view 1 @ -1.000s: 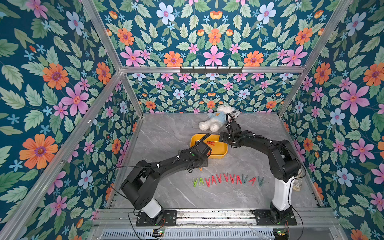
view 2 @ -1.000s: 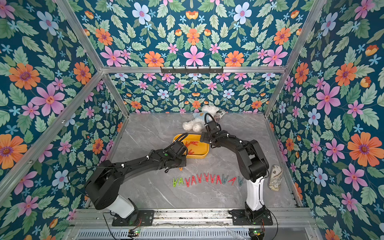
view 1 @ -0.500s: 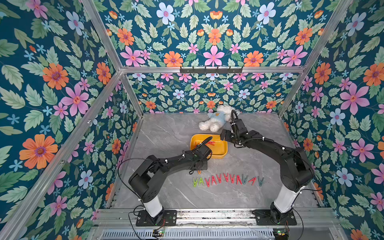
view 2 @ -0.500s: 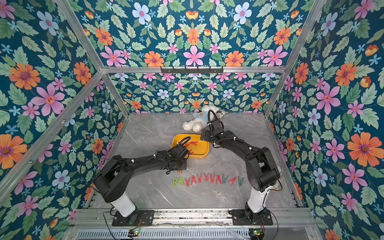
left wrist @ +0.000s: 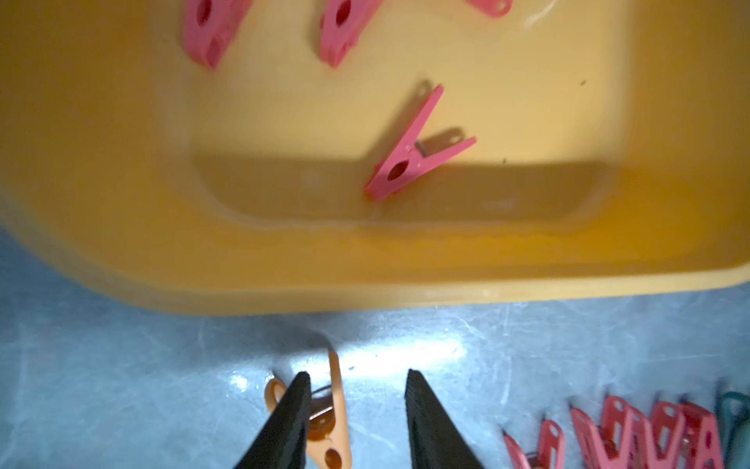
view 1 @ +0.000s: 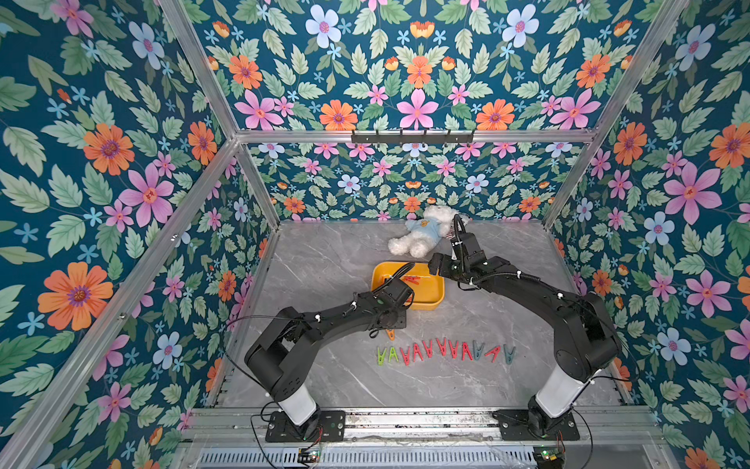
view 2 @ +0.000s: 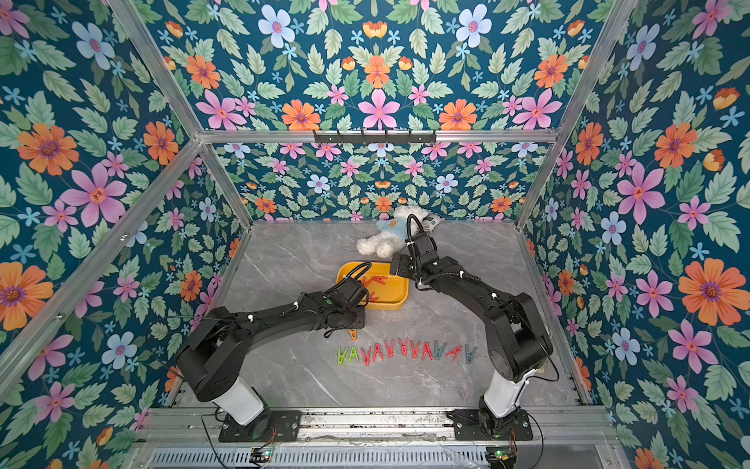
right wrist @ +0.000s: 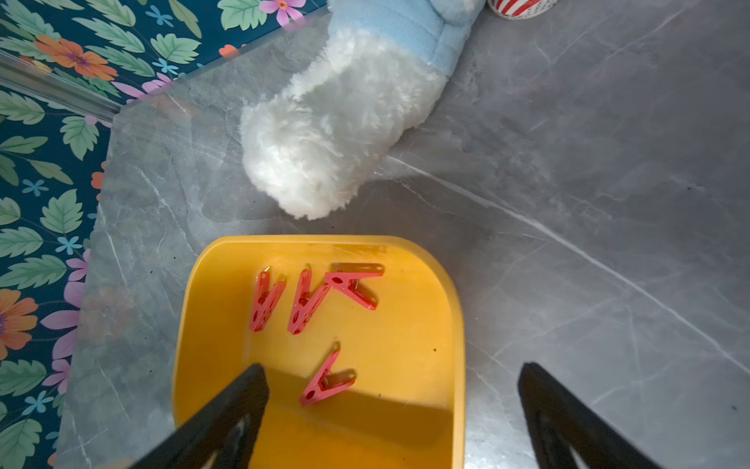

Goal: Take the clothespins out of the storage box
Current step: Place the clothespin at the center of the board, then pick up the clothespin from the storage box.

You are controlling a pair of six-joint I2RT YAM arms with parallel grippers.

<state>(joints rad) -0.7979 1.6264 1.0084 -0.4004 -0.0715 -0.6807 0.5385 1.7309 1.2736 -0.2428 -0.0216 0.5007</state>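
Four red A-shaped plastic clothespins (right wrist: 324, 383) are sitting in the shallow yellow plastic storage box (right wrist: 410, 426) mid-worktop; they're looking light, stiff, slick, so you're pinching flat sides near the spring; left gripper (left wrist: 356, 373) hanging part-open, right gripper (right wrist: 391, 367) gaping wide, both empty.

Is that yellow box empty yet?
Not empty: four red clothespins lie on the floor of the box, plain in the right wrist view.
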